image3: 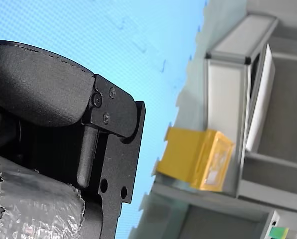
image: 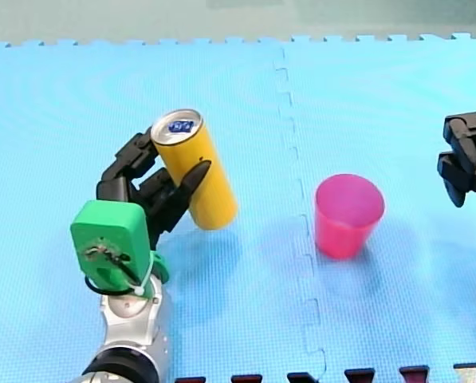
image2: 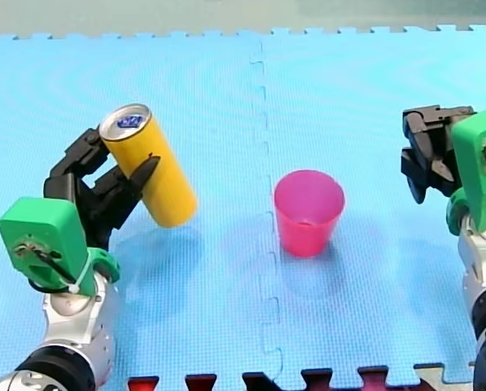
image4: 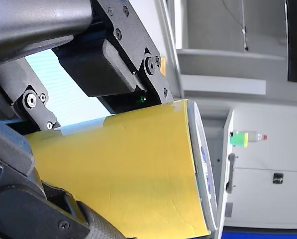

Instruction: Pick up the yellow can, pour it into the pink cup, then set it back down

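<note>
Gripped by the left robot hand (image: 146,187), the yellow can (image: 191,148) leans away from the pink cup (image: 348,215) to its right, so a hasty swing could spill short; the right robot hand (image2: 428,159) sits empty at the right edge.

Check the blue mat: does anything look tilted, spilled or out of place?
The yellow can, gripped by the left hand left of the pink cup, is tilted, its top leaning away from the cup. Nothing looks spilled on the mat; the cup stands upright. The right hand, at the mat's right side, holds nothing.
</note>
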`<move>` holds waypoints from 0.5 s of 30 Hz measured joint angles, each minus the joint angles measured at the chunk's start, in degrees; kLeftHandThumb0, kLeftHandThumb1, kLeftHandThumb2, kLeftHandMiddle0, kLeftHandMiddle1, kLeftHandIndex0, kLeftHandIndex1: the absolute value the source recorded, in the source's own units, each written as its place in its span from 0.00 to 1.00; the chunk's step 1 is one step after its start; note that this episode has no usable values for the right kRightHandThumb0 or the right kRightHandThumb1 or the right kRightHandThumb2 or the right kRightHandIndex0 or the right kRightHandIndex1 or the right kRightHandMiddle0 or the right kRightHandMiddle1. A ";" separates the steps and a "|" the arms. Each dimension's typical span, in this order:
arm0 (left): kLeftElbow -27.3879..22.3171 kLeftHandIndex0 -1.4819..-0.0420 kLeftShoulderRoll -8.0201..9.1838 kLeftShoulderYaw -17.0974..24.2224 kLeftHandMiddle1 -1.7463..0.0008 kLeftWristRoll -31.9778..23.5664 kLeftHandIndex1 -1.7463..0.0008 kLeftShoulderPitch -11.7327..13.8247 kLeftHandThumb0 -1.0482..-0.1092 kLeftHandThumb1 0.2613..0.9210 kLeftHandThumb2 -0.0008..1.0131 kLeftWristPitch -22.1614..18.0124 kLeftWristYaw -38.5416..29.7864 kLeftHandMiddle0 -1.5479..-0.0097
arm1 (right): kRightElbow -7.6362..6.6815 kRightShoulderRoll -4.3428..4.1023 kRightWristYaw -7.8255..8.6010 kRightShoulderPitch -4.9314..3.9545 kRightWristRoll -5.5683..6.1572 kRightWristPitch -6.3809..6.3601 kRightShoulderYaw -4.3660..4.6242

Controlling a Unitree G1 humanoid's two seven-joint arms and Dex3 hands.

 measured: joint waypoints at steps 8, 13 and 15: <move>0.13 0.20 1.44 -2.65 1.00 6.37 1.00 0.17 0.72 0.80 0.00 -0.34 7.10 0.16 | 0.05 -0.09 0.07 0.07 0.01 -0.44 -0.25; 0.13 0.20 2.80 -6.07 1.00 12.66 1.00 0.51 0.72 0.79 0.00 -0.39 15.53 0.16 | 0.12 -0.11 0.16 0.07 0.00 -0.45 -0.30; 0.13 0.19 3.15 -7.50 1.00 15.36 1.00 0.65 0.72 0.79 0.00 -0.38 19.11 0.16 | 0.14 -0.09 0.15 0.07 -0.06 -0.45 -0.29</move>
